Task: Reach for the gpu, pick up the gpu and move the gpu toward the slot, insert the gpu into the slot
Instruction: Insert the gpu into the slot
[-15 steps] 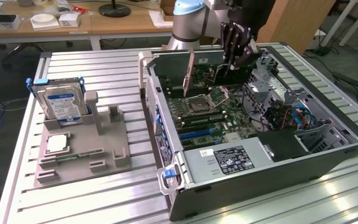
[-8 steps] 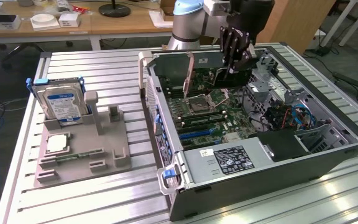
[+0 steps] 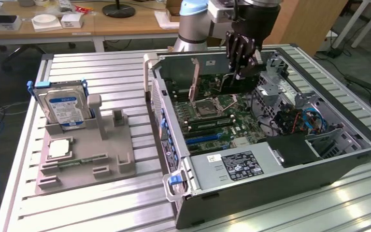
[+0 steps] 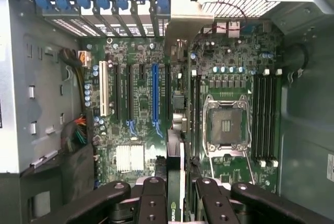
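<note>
Item: gpu (image 3: 238, 83), a thin flat dark circuit card, hanging edge-down inside the open dark metal computer case (image 3: 289, 186), above the green motherboard (image 4: 141, 104). Your black fingers (image 4: 151, 200) are clamped on the card from both sides. Target: the long blue plastic slot (image 4: 154, 96); in the wrist view the card's edge runs just beside it, not over it. Hazards: lowered from here, the connector may strike board components; a tilted card may jam; the bracket end may catch the case wall. Also present: a silver hard drive with blue-white label (image 3: 63, 108) on the ribbed aluminium bench (image 3: 108, 72).
</note>
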Robot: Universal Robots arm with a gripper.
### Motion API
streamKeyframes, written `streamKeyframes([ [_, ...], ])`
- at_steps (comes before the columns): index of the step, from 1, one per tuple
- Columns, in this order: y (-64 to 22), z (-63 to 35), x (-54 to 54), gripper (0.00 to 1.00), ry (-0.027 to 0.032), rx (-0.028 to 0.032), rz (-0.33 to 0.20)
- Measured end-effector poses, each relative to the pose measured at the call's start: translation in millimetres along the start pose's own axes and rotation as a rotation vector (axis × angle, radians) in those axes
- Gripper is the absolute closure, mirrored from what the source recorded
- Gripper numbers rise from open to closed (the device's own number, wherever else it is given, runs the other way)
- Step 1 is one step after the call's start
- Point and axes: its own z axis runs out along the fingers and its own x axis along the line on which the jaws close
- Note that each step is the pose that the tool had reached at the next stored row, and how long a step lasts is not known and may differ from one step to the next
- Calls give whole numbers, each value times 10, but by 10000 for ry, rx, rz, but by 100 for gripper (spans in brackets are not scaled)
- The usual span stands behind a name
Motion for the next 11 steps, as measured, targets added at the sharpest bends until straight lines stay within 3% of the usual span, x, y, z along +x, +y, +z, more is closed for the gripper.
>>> streamKeyframes([
  [11,79,97,7,74,24,43,264],
])
